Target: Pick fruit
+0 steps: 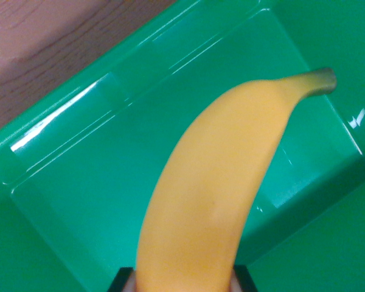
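Since the banana (213,188) rises straight out from between the two dark jaw tips at the bottom edge of the wrist view, the grasp itself is judged to be done: the gripper (184,281) is closed on the fruit's lower end, with one dark tip seen at each side of the yellow skin and no gap visible between tip and peel. Beyond the jaws the fruit curves away and toward the wrist view's right, ending in a dark stem tip well ahead of the grip. Behind it, farther from the jaws, a green bin (79,176) is seen, its glossy floor and stepped rim filling most of the view (whether the fruit is touching that floor or is held clear of it cannot be told from this angle). A strip of brown wooden table (55,42) is shown past the bin's far rim. What is left, as far as can be judged, is carrying the fruit away from the bin and setting it down; no destination is shown.
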